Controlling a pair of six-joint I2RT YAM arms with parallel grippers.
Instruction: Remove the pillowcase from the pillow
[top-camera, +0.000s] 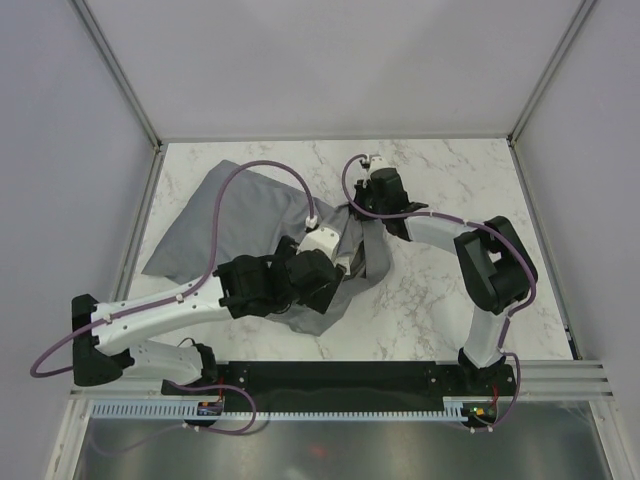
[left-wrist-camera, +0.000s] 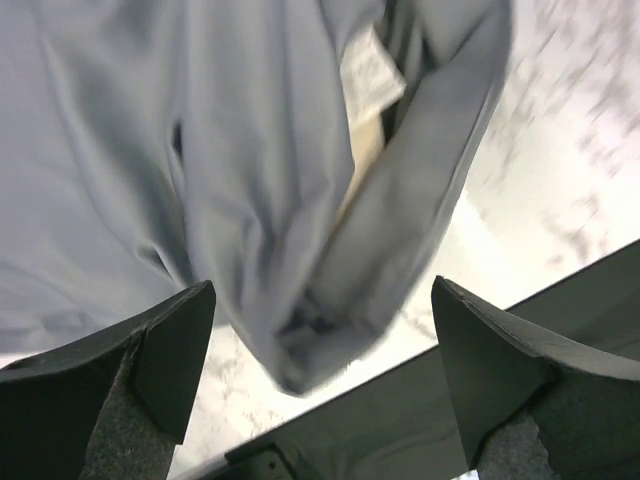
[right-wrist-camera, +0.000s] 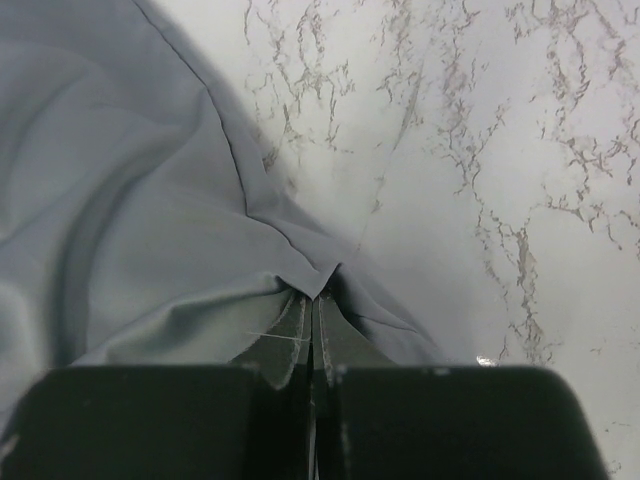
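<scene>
The grey pillowcase (top-camera: 215, 230) lies rumpled on the marble table (top-camera: 450, 170), left of centre. The pillow is almost wholly hidden; only a cream sliver (left-wrist-camera: 364, 155) shows in the case's opening, below a white label (left-wrist-camera: 370, 75). My left gripper (top-camera: 322, 277) is open over the case's near right part. In the left wrist view a hanging fold of the pillowcase (left-wrist-camera: 300, 330) sits between the spread fingers (left-wrist-camera: 175, 345), ungripped. My right gripper (top-camera: 360, 215) is shut on the pillowcase's edge (right-wrist-camera: 318, 285), pinching a bunched point of fabric (right-wrist-camera: 150, 200).
The black base rail (top-camera: 350, 375) runs along the near edge and shows under the left gripper (left-wrist-camera: 430, 400). Metal frame posts and white walls enclose the table. Bare marble (right-wrist-camera: 480, 150) lies right of the cloth.
</scene>
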